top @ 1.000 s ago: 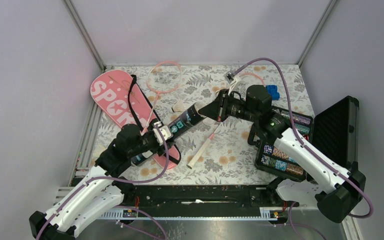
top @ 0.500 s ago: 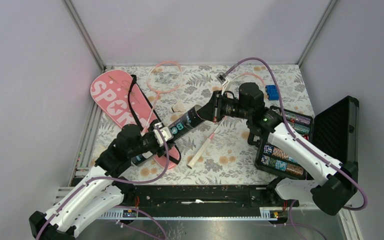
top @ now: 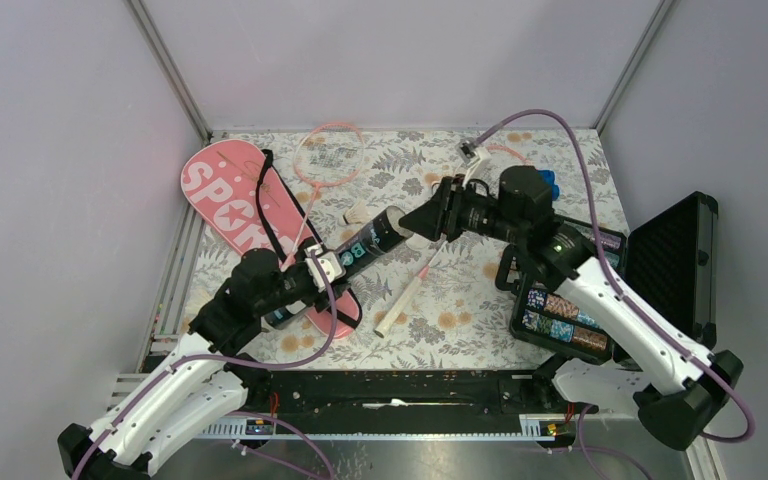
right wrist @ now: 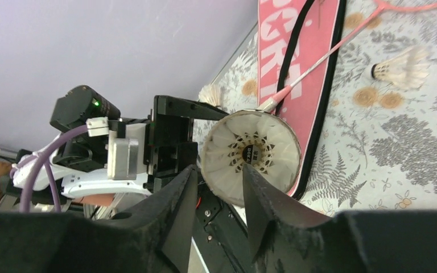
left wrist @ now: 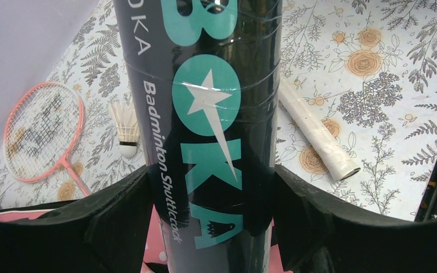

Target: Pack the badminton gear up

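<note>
My left gripper [top: 326,268] [left wrist: 210,222] is shut on the black tube [top: 370,240] [left wrist: 205,108] with teal print and holds it slanted over the pink "SPORT" bag [top: 235,200]. In the right wrist view a white shuttlecock [right wrist: 251,153] sits in the tube's open mouth. My right gripper [top: 422,220] [right wrist: 219,179] is open and empty just off that mouth. One pink racket [top: 328,155] [left wrist: 40,129] lies at the back. A cream handle [top: 405,290] [left wrist: 318,135] lies mid-table. Loose shuttlecocks lie by the tube [top: 357,212] [left wrist: 127,126] and on the mat [right wrist: 404,67].
An open black case [top: 665,260] holding patterned rolls stands at the right under my right arm. A small blue toy [top: 548,183] lies behind that arm. The second racket's pink head [top: 505,150] shows at the back right. Grey walls enclose the floral mat [top: 460,320].
My right gripper pushed in to the tube's mouth half a second ago, then drew back to the right. The left arm and tube held still.
</note>
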`<action>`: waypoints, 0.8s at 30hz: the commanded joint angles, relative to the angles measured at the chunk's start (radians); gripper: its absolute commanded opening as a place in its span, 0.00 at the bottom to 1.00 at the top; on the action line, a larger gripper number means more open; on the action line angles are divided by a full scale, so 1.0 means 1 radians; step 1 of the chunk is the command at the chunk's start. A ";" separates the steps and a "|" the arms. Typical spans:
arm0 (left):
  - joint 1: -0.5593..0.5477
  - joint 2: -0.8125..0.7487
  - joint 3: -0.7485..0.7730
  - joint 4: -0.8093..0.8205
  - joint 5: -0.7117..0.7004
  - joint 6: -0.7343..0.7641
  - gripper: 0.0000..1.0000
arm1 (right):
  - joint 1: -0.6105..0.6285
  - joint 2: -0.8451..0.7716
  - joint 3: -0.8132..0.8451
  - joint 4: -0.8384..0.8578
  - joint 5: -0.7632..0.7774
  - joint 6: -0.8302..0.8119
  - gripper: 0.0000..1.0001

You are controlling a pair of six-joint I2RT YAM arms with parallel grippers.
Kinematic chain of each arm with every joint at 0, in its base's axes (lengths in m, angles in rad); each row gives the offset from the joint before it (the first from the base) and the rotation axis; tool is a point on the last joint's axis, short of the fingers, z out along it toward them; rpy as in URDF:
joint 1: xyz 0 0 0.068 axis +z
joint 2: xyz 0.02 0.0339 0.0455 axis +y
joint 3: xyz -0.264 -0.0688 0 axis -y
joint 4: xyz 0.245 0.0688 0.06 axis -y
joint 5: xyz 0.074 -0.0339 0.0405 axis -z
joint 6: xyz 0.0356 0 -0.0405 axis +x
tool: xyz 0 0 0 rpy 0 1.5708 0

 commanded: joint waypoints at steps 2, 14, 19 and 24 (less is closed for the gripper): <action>0.001 -0.012 0.030 0.101 -0.011 0.006 0.22 | 0.002 -0.110 0.037 -0.025 0.164 -0.025 0.46; 0.001 -0.046 0.016 0.108 0.014 0.008 0.22 | -0.030 -0.071 0.022 -0.061 0.387 -0.017 0.71; 0.001 -0.048 0.019 0.109 0.038 0.011 0.23 | -0.126 0.020 -0.045 -0.025 0.514 0.098 0.68; 0.001 -0.052 0.014 0.107 0.034 0.009 0.23 | -0.234 0.118 -0.183 0.185 0.526 0.291 0.66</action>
